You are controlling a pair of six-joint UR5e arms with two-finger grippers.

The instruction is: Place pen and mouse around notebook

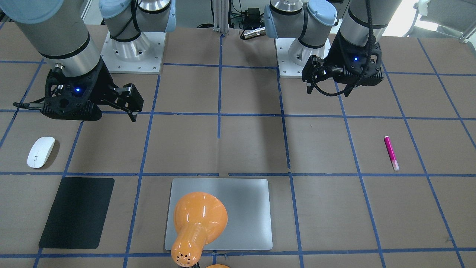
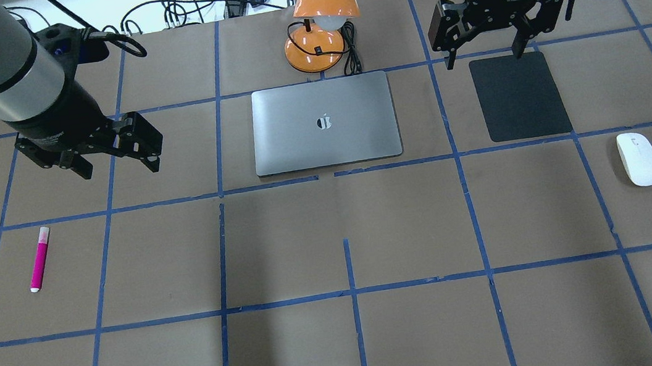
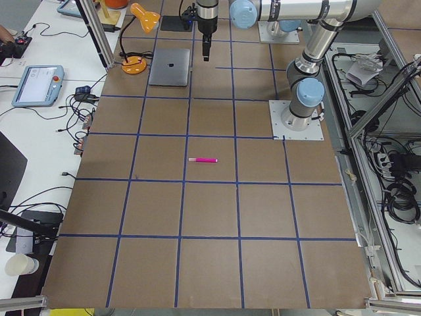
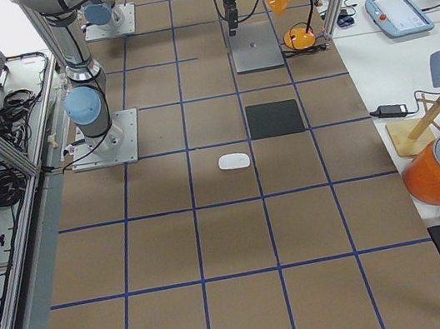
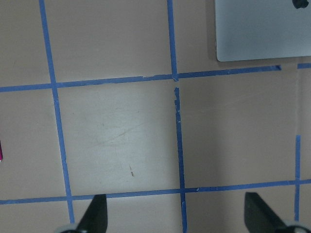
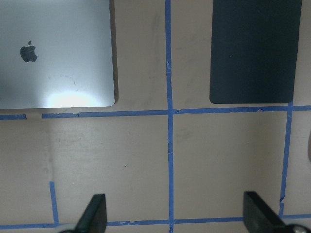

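The magenta pen [image 2: 40, 258] lies alone on the table's left part, pale cap pointing away from me; it also shows in the front view [image 1: 391, 152]. A white mouse [image 2: 638, 158] rests at the far right [image 1: 41, 152]. The silver notebook [image 2: 325, 122] lies closed at the back centre. My left gripper [image 2: 119, 167] hovers open and empty, up beyond the pen and left of the notebook. My right gripper [image 2: 484, 56] hangs open and empty over bare table, short of the black mat and to its left. The wrist views show both pairs of fingers [image 5: 95, 216] [image 6: 95, 213] spread wide above bare table.
A matte black mat [image 2: 519, 96] lies right of the notebook, just beyond the mouse. An orange desk lamp [image 2: 321, 15] with its cable stands behind the notebook and covers part of it in the front view. Blue tape lines grid the brown table.
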